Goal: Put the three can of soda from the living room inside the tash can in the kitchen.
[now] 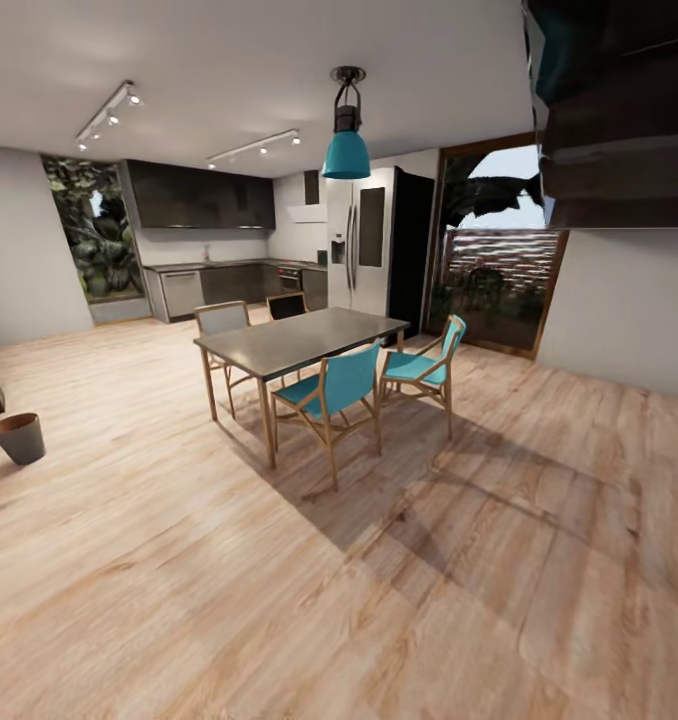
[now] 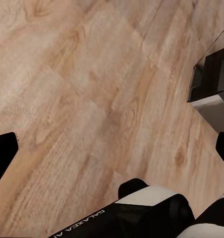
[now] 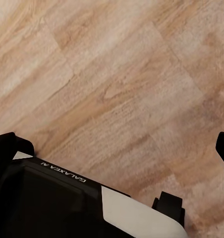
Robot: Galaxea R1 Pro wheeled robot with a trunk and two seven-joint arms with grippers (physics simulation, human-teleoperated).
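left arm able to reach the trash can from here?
Probably not. The trash can stands far off on the wood floor, while the left gripper hangs over bare floor by the robot's base; drive closer first.

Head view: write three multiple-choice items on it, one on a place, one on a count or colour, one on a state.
1. Where is the tash can?
A. On the dining table
B. On the wood floor at the view's left
C. Beside the fridge

2. What colour is the pendant lamp?
A. Teal
B. Red
C. White

3. How does the bin stand?
A. Tipped over
B. Upside down
C. Upright, mouth up

Answers: B, it sits on the floor left of the dining table; A, its shade is teal; C, its dark opening faces up.
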